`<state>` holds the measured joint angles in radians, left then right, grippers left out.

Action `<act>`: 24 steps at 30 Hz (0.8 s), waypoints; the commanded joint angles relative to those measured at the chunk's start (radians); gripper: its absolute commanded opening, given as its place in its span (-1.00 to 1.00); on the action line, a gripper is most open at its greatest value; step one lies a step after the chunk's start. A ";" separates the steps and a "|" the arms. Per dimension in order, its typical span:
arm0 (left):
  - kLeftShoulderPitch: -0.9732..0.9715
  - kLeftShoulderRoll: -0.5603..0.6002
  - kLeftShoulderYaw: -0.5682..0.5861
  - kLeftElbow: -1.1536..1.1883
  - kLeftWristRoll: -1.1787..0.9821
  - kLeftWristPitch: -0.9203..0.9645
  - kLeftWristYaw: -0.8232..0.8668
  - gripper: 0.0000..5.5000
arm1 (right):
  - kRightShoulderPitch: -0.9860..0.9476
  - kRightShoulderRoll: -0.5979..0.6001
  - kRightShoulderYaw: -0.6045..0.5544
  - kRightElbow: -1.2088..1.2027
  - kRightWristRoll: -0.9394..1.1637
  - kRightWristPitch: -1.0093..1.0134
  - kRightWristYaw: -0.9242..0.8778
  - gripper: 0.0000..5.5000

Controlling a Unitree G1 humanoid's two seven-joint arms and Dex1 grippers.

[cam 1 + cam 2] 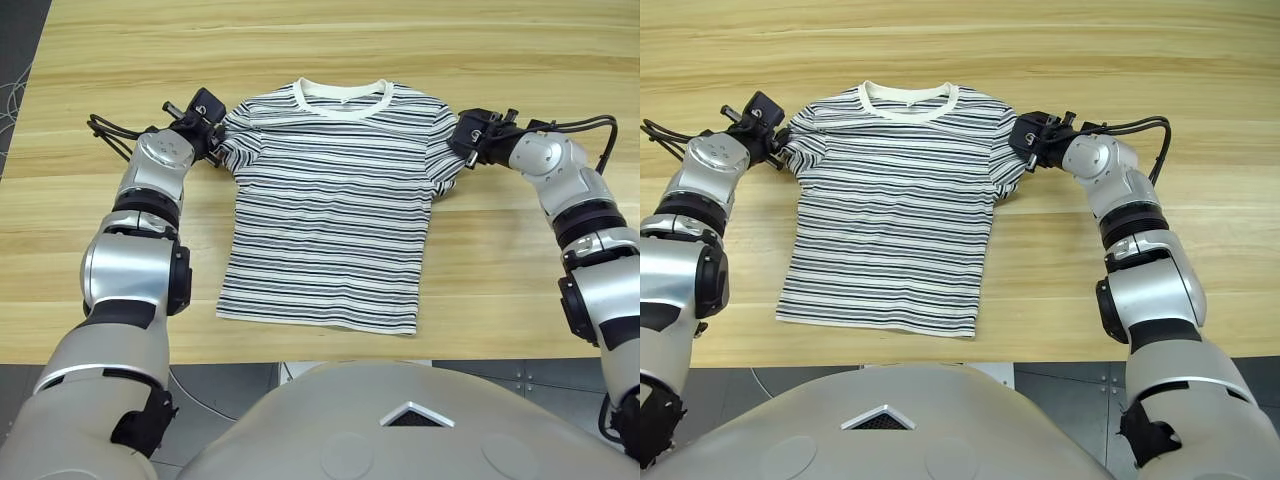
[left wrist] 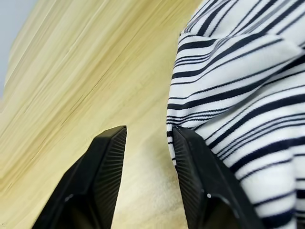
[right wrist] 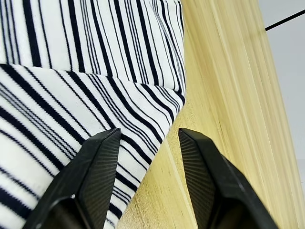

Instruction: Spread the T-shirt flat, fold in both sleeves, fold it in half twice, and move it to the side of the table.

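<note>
The striped T-shirt (image 1: 330,220) lies flat at the middle of the table (image 1: 500,60), hem nearest the robot, collar farthest. At its sleeve edges, the left gripper (image 2: 148,136) and right gripper (image 3: 150,136) sit with jaws parted, holding nothing.

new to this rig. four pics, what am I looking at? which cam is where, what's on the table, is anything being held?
It is a humanoid robot with two arms, each ending in a two-finger gripper. The two wide pictures come from a stereo camera on its head, looking down over the arms. The two close-ups come from cameras on the wrists, looking out past the black fingers. A striped T-shirt lies spread on a wooden table. The left gripper sits at its left sleeve, the right gripper at the right sleeve. Both are open; nothing is held.
</note>
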<state>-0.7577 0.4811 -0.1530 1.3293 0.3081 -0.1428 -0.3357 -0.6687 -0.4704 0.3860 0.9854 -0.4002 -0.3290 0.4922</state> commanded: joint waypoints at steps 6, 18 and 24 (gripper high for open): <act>0.021 -0.058 0.068 -0.001 -0.082 -0.154 -0.186 -0.35 | 0.023 0.044 -0.016 -0.064 0.025 -0.172 -0.037 -0.18; -0.008 0.046 0.029 0.017 0.005 -0.077 -0.033 -0.35 | -0.019 0.006 -0.037 -0.101 -0.029 -0.077 -0.130 -0.18; 0.001 0.098 0.021 0.025 0.037 -0.051 0.041 -0.35 | -0.013 0.007 -0.044 -0.127 -0.021 -0.073 -0.118 -0.18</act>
<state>-0.7490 0.5633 -0.1412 1.3507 0.3472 -0.1959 -0.3030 -0.6856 -0.4543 0.3511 0.8661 -0.4288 -0.4081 0.3625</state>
